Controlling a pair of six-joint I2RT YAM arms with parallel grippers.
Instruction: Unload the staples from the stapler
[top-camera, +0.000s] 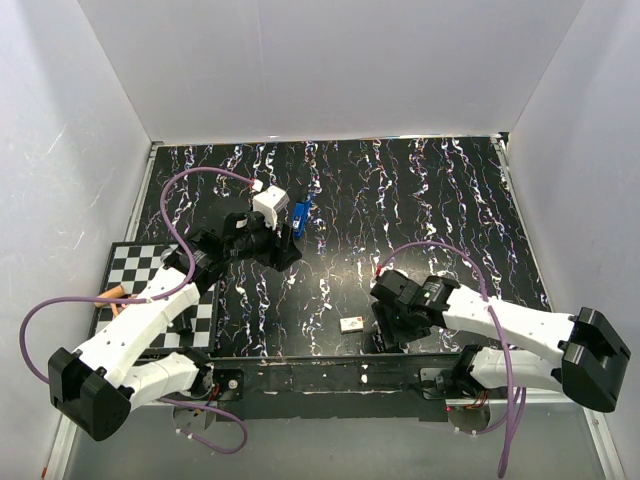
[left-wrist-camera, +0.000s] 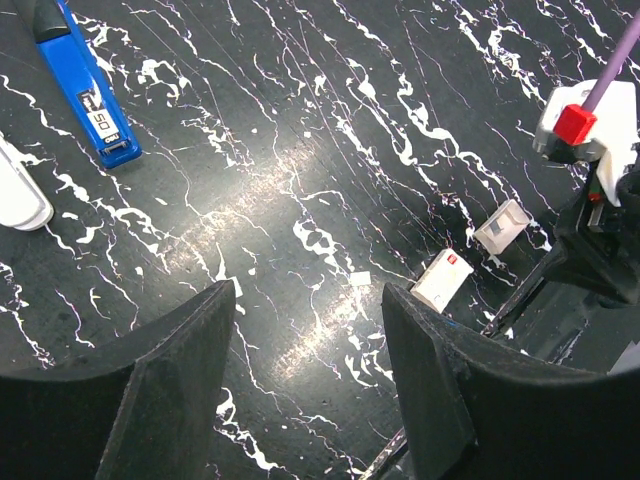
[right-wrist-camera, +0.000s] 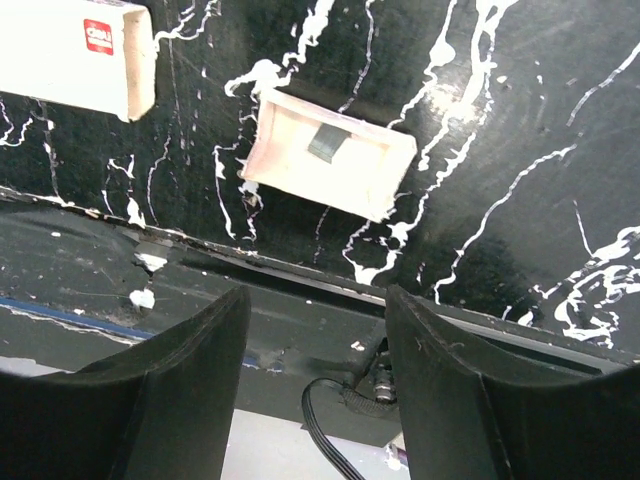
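Note:
The blue stapler (top-camera: 299, 217) (left-wrist-camera: 85, 90) lies on the black marbled table toward the back, apparently shut. My left gripper (top-camera: 281, 251) (left-wrist-camera: 308, 290) hovers just in front of it, open and empty. A small white staple box sleeve (top-camera: 351, 323) (left-wrist-camera: 443, 277) (right-wrist-camera: 75, 50) lies near the front edge. Beside it is its open tray (left-wrist-camera: 503, 225) (right-wrist-camera: 330, 152), which holds a short grey strip of staples (right-wrist-camera: 325, 143). My right gripper (top-camera: 388, 335) (right-wrist-camera: 316, 292) is open over the table's front edge, just short of the tray, with nothing between its fingers.
A checkered mat (top-camera: 135, 270) lies at the left under the left arm, with an orange object (top-camera: 113, 293) at its edge. A white rounded object (left-wrist-camera: 20, 195) sits near the stapler. White walls enclose the table on three sides.

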